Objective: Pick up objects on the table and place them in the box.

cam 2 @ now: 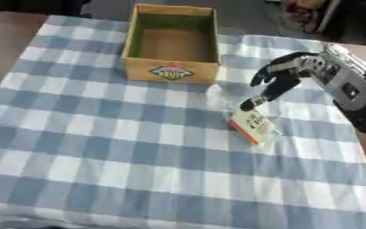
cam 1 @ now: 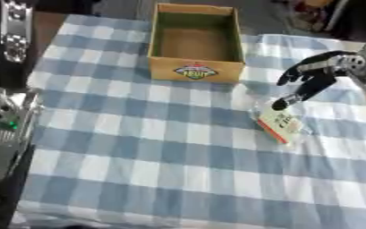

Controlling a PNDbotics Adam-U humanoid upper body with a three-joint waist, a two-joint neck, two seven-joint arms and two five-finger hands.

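An open cardboard box [cam 1: 196, 69] with a logo on its front stands at the far middle of the table; its inside looks bare. A small flat packet [cam 1: 280, 123], pale with a red edge and clear wrap, lies to the box's right and nearer me. My right hand [cam 2: 283, 74] comes in from the right and hovers just above the packet's far end, fingers spread and pointing down, one fingertip [cam 2: 248, 105] close to the packet's top edge. It holds nothing. My left hand is raised at the far left edge of view.
A blue-and-white checked cloth [cam 2: 138, 147] covers the table. My silver and black left hand [cam 1: 2, 116] with green lights stands along the left edge. Clutter sits beyond the table's far right corner.
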